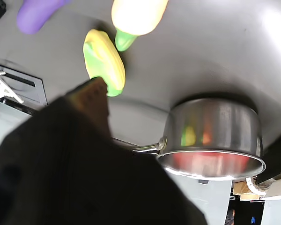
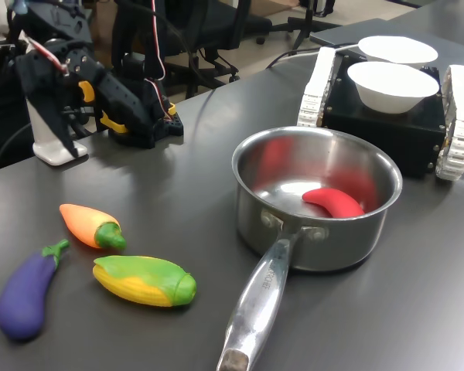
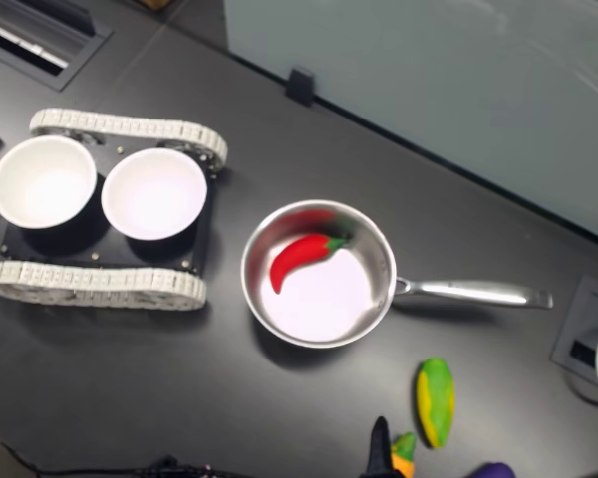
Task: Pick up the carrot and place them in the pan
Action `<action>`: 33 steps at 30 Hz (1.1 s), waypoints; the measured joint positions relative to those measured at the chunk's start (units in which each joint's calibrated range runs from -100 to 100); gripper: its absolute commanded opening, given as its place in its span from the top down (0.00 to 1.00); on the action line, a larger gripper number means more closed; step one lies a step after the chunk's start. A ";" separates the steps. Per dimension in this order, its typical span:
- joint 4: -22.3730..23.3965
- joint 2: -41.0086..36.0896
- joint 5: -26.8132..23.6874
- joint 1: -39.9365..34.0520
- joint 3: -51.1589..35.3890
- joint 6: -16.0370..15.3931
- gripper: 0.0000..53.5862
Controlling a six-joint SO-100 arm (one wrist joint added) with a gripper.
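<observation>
The dark table (image 2: 178, 178) bears the pan (image 2: 317, 232), carrot (image 2: 91, 225), corn (image 2: 145, 280), eggplant (image 2: 27, 291) and tracked base (image 2: 387, 127).

first exterior view: low, oblique, close across the table. second exterior view: straight overhead. wrist view: near the tabletop, inverted. all three share the pan (image 2: 317, 201).

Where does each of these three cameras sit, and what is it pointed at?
Wrist view: rides on the arm, looking across the table at the corn and pan; the dark tool fills the foreground.
First exterior view: low at table level, facing pan, carrot and the arm's base.
Second exterior view: overhead, looking straight down; only the tool tip shows.
All three share pan and corn.
</observation>
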 measured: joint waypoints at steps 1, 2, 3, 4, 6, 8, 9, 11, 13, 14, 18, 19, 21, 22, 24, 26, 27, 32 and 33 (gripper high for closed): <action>0.00 0.34 0.39 0.55 0.00 0.18 0.22; 0.00 0.67 0.78 0.88 0.00 0.18 0.21; 0.00 1.09 1.07 1.32 0.00 0.18 0.21; 0.00 1.52 1.42 1.43 0.00 0.28 0.21; 0.00 2.02 2.05 1.76 0.00 1.01 0.21; -0.09 2.02 2.69 2.42 1.00 1.65 0.21; -0.09 2.10 2.98 2.75 1.27 1.74 0.21; -0.09 2.78 3.57 3.30 1.45 2.20 0.21; -0.09 3.03 3.96 3.63 1.45 2.57 0.21; -0.09 3.20 4.15 3.74 1.45 2.85 0.21; -0.25 4.80 4.88 4.73 1.45 4.04 0.21; -0.34 5.13 5.08 5.06 1.45 4.41 0.21; -0.76 6.06 5.37 5.28 1.45 5.14 0.20; -0.93 6.48 5.37 5.28 1.45 5.42 0.20; -1.27 7.24 5.71 5.17 1.45 6.06 0.20; -1.61 8.08 5.86 5.17 1.45 6.24 0.20; -1.78 8.50 5.86 5.28 1.45 6.52 0.20; -3.23 10.44 5.86 5.28 1.45 7.53 0.21; -3.57 10.77 5.86 5.28 1.45 7.81 0.21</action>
